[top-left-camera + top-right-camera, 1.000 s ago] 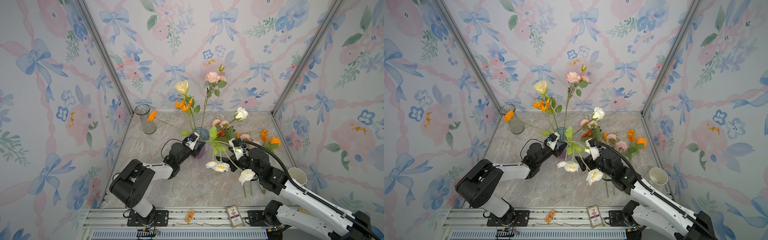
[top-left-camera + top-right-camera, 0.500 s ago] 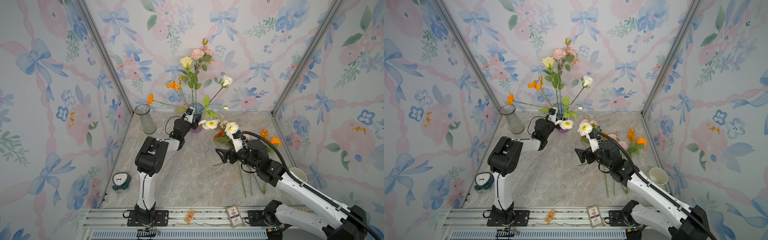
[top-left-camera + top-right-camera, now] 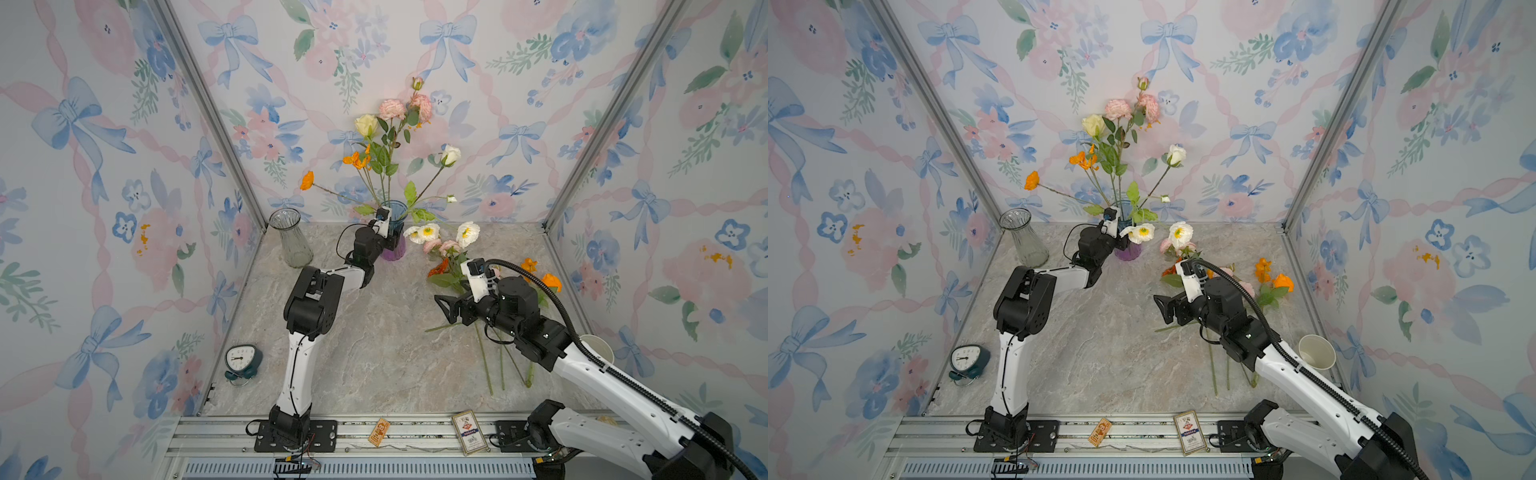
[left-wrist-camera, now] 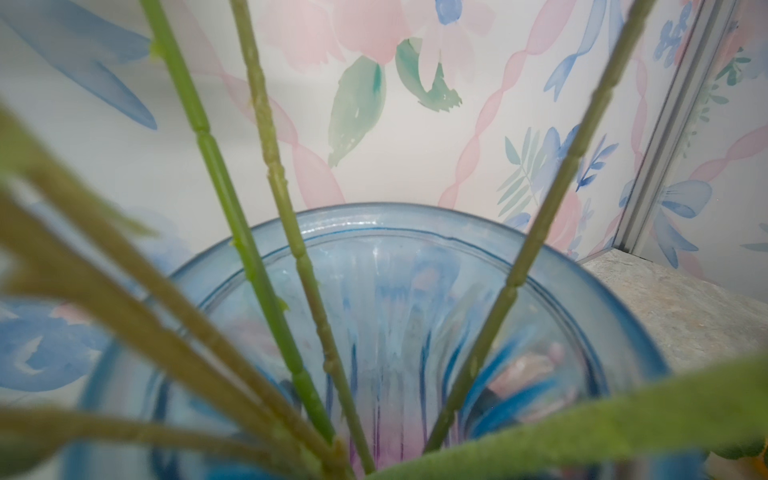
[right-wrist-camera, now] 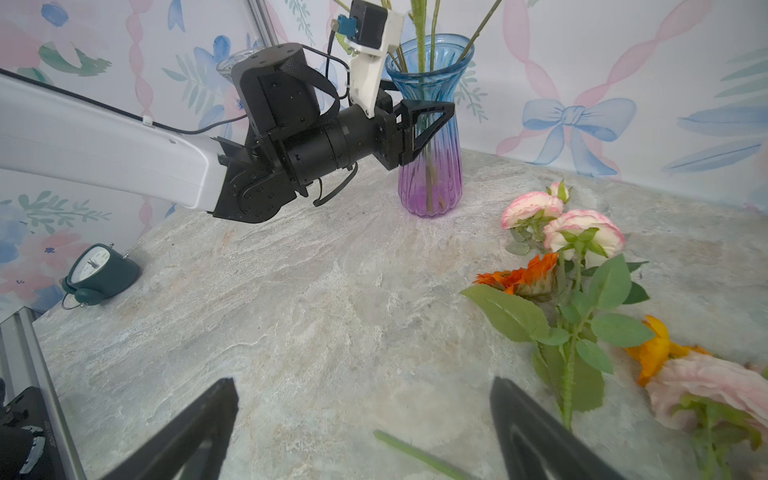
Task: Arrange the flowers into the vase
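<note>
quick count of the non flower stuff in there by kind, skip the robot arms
vases: 2, the clear glass vase and the blue and purple vase
clock: 1
paper cup: 1
flat packets on the front rail: 2, the orange packet and the card box
total: 6

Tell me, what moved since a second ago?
The left gripper carried the vase, flowers and all, from mid-table back to the rear wall, and it still holds the vase. The right gripper barely moved and stands open. The white poppies went back too; whether they sit in the vase is unclear. The clear vase and the loose flowers stayed put.
</note>
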